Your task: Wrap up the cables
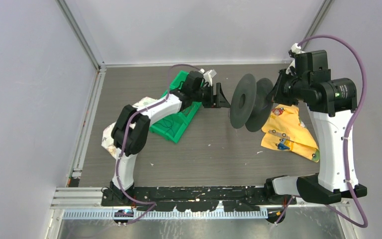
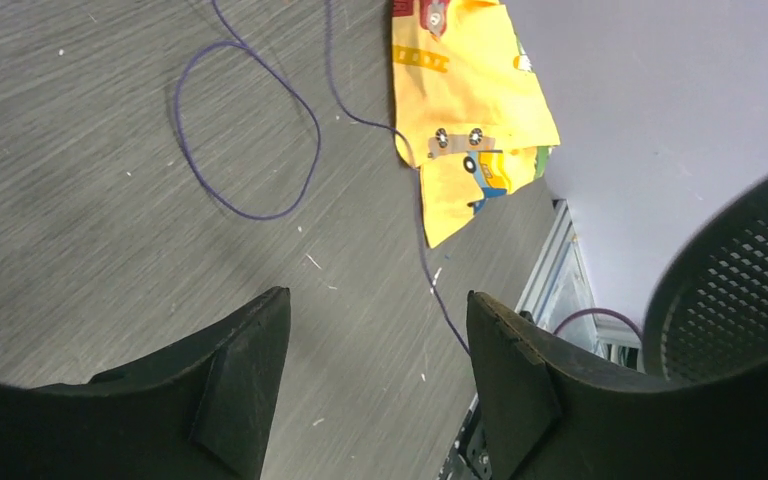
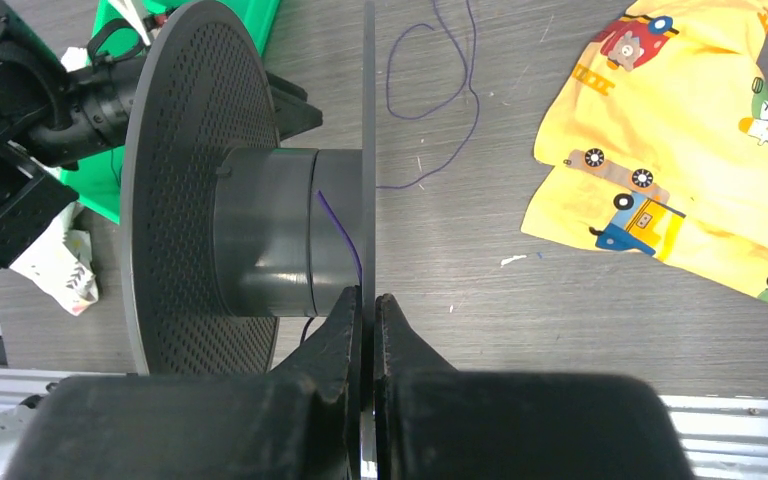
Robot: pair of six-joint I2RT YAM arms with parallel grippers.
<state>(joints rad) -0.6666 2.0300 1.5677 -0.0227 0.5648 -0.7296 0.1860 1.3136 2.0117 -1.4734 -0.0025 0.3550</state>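
You are in a robot lab: pale walls [image 1: 25, 99] and metal rails [image 1: 79, 35] box in a dark counter [image 1: 204, 149], left arm [image 1: 125, 169] and right arm [image 1: 331, 144] bolted on.

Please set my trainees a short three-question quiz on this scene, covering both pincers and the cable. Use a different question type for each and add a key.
1. True or false: the right pincer is clamped on one flange of the black spool.
2. Short answer: what colour is the thin looped cable?
3. Multiple choice: the left pincer is
A. open and empty
B. shut on the cable
C. shut on the spool

Key: 1 true; 2 purple; 3 A.
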